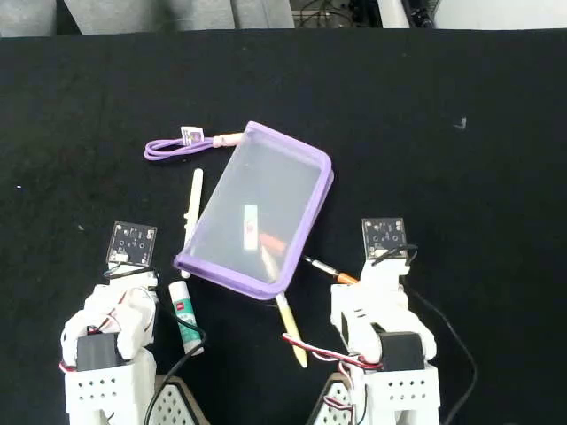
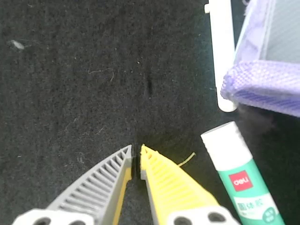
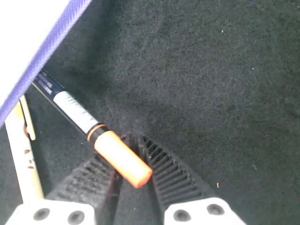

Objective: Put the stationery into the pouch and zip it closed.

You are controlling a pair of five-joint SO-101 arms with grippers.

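Observation:
The purple pouch (image 1: 261, 211) lies tilted mid-table, with a small white item and an orange one showing through its translucent side. A cream pen (image 1: 192, 208) lies along its left edge, and a green-and-white glue stick (image 1: 184, 314) lies below that. Another cream pen (image 1: 291, 329) and an orange-capped marker (image 1: 330, 269) poke out by the pouch's lower corner. My left gripper (image 2: 136, 154) is shut and empty, just beside the glue stick (image 2: 241, 183) and the pouch corner (image 2: 265, 82). My right gripper (image 3: 137, 140) is shut, and the marker's orange cap (image 3: 123, 158) lies across its fingertips.
A purple wrist strap (image 1: 182, 143) trails from the pouch's top left corner. Black cloth (image 1: 443, 159) covers the whole table, with open room to the right and at the back. Both arm bases stand at the near edge.

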